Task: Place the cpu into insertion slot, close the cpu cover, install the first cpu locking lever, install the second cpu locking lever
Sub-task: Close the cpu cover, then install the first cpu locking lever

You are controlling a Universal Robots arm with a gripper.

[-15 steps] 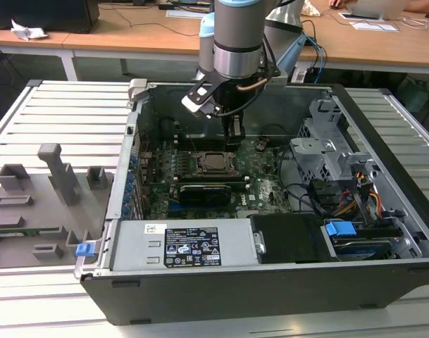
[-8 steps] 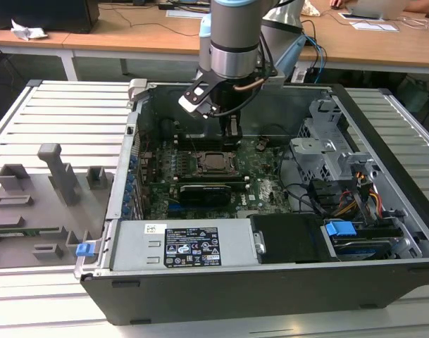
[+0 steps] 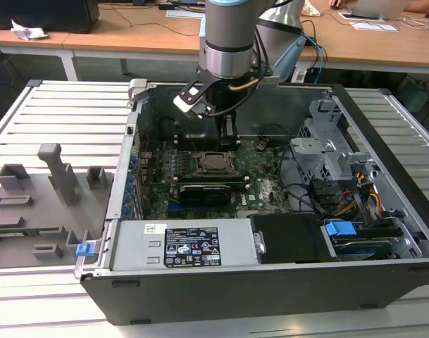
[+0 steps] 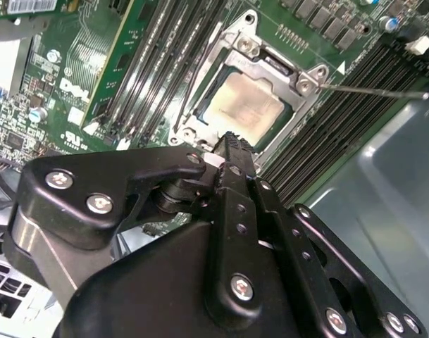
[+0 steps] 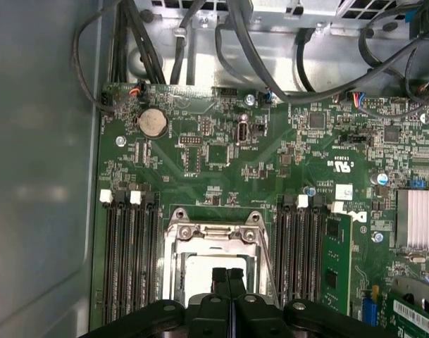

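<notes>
The cpu (image 4: 242, 105) lies flat in the insertion slot (image 4: 194, 118) on the green board, its pale metal top showing through the window of the cpu cover (image 4: 274, 67). The cover lies down over the chip. A thin metal locking lever (image 4: 372, 90) sticks out from one socket corner over the memory slots. My gripper (image 4: 232, 139) hangs just above the socket's edge, its black fingers pressed together with nothing between them. In the exterior view the gripper (image 3: 228, 135) stands right behind the cpu (image 3: 214, 161). In the first wrist view the fingertips (image 5: 220, 276) overlap the cpu (image 5: 196, 271) inside the cover (image 5: 214, 234).
The open computer case (image 3: 383, 113) walls in the board on all sides. Long black memory slots (image 5: 129, 253) flank the socket. A drive cage (image 3: 327, 141) and cable bundles (image 3: 341, 197) sit at the exterior view's right. A grey fixture plate (image 3: 38, 204) lies outside at the left.
</notes>
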